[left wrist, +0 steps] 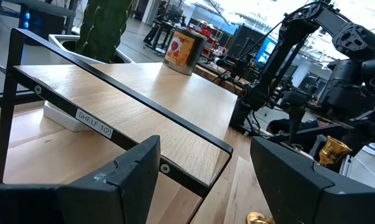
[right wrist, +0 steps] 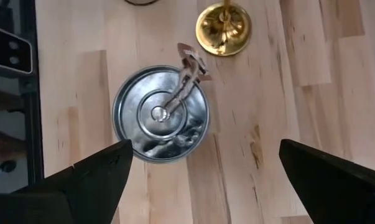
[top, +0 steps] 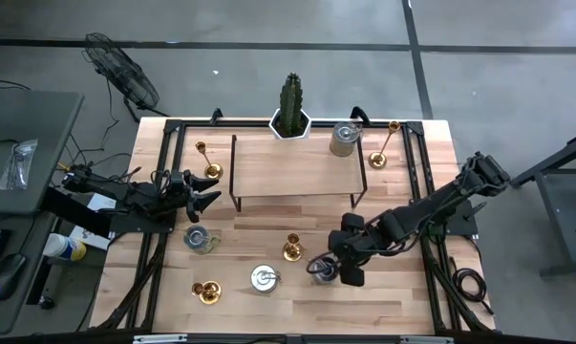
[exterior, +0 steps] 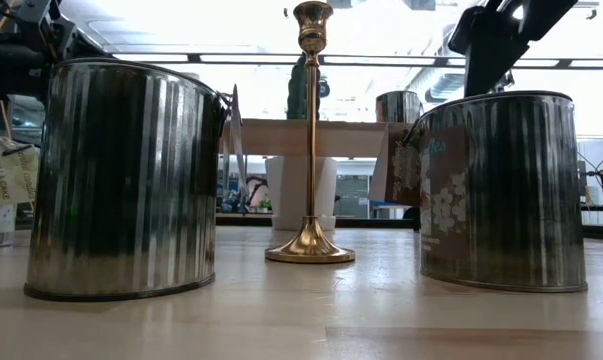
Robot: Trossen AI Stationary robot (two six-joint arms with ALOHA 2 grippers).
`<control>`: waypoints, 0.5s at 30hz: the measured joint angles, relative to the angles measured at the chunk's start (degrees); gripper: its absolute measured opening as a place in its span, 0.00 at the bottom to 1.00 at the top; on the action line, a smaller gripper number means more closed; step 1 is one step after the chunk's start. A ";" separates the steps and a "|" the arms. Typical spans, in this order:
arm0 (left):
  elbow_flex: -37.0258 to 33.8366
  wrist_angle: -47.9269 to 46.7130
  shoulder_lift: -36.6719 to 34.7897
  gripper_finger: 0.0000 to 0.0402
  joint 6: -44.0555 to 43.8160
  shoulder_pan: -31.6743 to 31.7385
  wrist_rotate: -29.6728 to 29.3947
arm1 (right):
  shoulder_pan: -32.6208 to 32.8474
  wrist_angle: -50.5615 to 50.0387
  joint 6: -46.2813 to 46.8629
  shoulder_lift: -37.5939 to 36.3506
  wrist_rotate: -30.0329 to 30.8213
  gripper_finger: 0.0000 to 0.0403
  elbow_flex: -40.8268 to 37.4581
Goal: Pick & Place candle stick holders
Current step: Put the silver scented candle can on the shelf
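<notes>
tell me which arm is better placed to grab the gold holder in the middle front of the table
Right, probably. The right gripper hangs open over a silver tin beside that candle stick holder. The left gripper, also open, sits farther off by the shelf.

1. In the low view, the silver tin (exterior: 126,180) on the left hides whatever stands behind it on the surface (exterior: 301,320).
2. The right tin (exterior: 503,190) likewise blocks the things beyond it.
3. In the right wrist view, the gold holder (right wrist: 223,28) beside the lidded tin (right wrist: 161,114) is cut off by the picture's edge.
4. In the high view, the right pincer (top: 337,270) overlaps a tin (top: 322,271); its fingers' spread is too small to tell.
</notes>
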 joint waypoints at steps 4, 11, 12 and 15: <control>0.01 0.00 0.01 0.61 0.01 0.01 -0.01 | 0.02 1.53 -3.59 0.08 0.47 0.99 0.00; 0.01 0.00 0.02 0.61 -0.01 -0.01 0.01 | 0.19 5.52 -5.57 3.54 -2.38 0.99 0.04; 0.00 0.00 0.00 0.61 0.00 0.00 0.01 | 0.31 5.83 -5.72 4.01 -2.89 0.99 0.02; 0.00 0.00 0.00 0.61 0.01 -0.01 0.01 | 0.86 7.53 -6.93 5.10 -3.28 0.99 0.03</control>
